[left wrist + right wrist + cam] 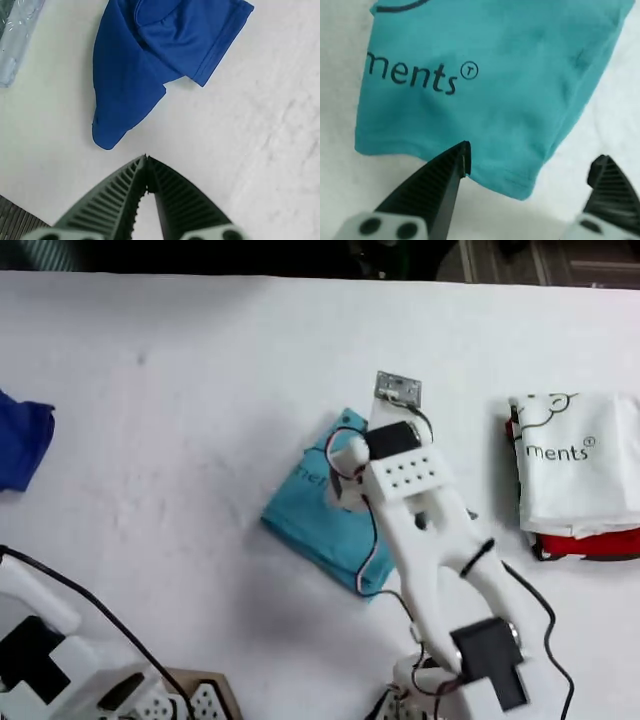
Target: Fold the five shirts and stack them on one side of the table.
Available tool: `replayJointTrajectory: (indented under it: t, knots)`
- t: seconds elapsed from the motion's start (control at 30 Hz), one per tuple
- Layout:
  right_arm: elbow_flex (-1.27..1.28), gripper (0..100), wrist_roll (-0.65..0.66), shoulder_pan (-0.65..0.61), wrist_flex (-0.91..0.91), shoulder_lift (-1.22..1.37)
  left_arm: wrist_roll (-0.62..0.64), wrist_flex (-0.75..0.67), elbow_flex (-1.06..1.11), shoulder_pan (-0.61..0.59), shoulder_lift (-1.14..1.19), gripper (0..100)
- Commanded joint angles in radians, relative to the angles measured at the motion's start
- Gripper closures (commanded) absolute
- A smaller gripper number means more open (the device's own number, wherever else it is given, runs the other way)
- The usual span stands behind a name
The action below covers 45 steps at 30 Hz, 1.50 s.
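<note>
A folded teal shirt [320, 515] lies in the middle of the white table [200, 390]. My right arm [420, 510] stretches over its right part. In the right wrist view my right gripper [534, 152] stands open just above the teal shirt's [485, 85] folded edge, with nothing between the fingers. A crumpled blue shirt [20, 440] lies at the far left edge. My left gripper [146, 160] is shut and empty, a short way off the blue shirt [150, 60]. At the right edge a folded white shirt [575, 460] tops a red one [590, 543].
My left arm's base [40, 650] sits at the front left corner beside a wooden block [200, 690]. A clear plastic sheet [17, 35] lies near the blue shirt. The table's edge [15, 215] runs close behind my left gripper.
</note>
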Motion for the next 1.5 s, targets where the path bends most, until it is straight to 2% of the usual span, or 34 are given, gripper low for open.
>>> replayJointTrajectory:
  t: [0.0, 0.1, 0.27, 0.43, 0.6, 0.73, 0.9, 0.97, 1.03, 1.23, 1.47]
  knots:
    - [-0.003, 51.0, -0.051, -0.008, -0.074, 0.039, -0.011, 0.0, -0.029, 0.005, -0.038, 97]
    - [-0.002, 43.6, -0.083, -0.004, -0.124, 0.077, -0.011, 0.0, -0.029, 0.005, -0.042, 97]
    - [0.003, 47.8, -0.091, -0.002, -0.248, 0.165, -0.011, 0.0, -0.029, 0.005, -0.038, 97]
    - [0.003, 51.3, -0.153, 0.044, -0.406, 0.297, -0.011, 0.0, -0.029, 0.008, -0.038, 97]
    - [-0.002, 56.0, -0.158, 0.058, -0.453, 0.437, -0.011, -0.002, -0.029, 0.007, -0.038, 97]
    - [-0.021, 66.6, -0.155, 0.059, -0.432, 0.455, -0.011, -0.005, -0.029, 0.007, -0.038, 97]
    - [-0.029, 91.6, -0.149, 0.059, -0.423, 0.464, -0.011, -0.006, -0.029, 0.008, -0.038, 97]
    - [-0.029, 99.0, -0.109, 0.058, -0.423, 0.464, -0.011, -0.006, -0.029, 0.007, -0.038, 97]
    - [-0.029, 95.7, -0.046, 0.058, -0.423, 0.461, -0.011, -0.006, -0.029, 0.007, -0.038, 97]
    - [-0.029, 98.1, 0.141, 0.108, -0.374, 0.404, -0.011, -0.006, -0.029, 0.007, -0.038, 97]
    - [-0.029, 98.1, 0.505, 0.205, -0.234, 0.067, -0.011, -0.006, -0.029, 0.008, -0.036, 97]
